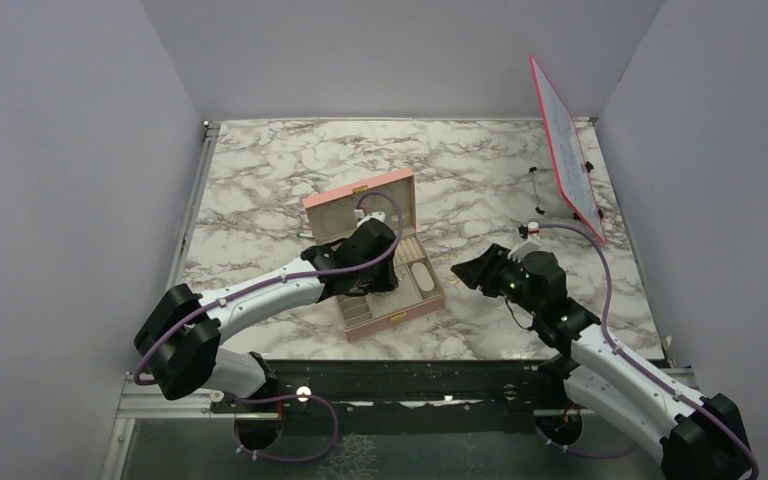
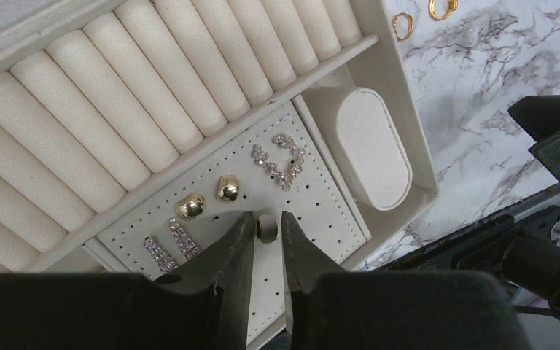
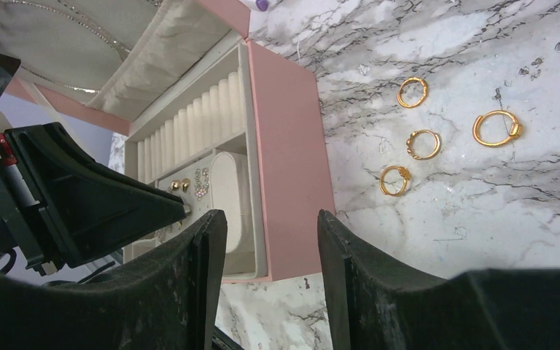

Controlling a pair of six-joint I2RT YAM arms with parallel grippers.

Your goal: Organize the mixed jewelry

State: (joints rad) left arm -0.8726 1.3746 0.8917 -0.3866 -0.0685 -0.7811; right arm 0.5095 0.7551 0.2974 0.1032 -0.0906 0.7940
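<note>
The pink box lies open mid-table with its beige lining showing. My left gripper hangs over the box's perforated earring pad. Its jaws stand slightly apart around a small pale stud that rests on the pad, with a sliver of gap at the right finger. Two gold studs, a crystal cluster and two crystal bars also sit on the pad. Several gold rings lie on the marble right of the box. My right gripper hovers open and empty beside the box.
Ring rolls fill the box's back compartment, and an oval cushion sits beside the pad. A pink-framed board leans at the back right. A black rail runs along the table's near edge.
</note>
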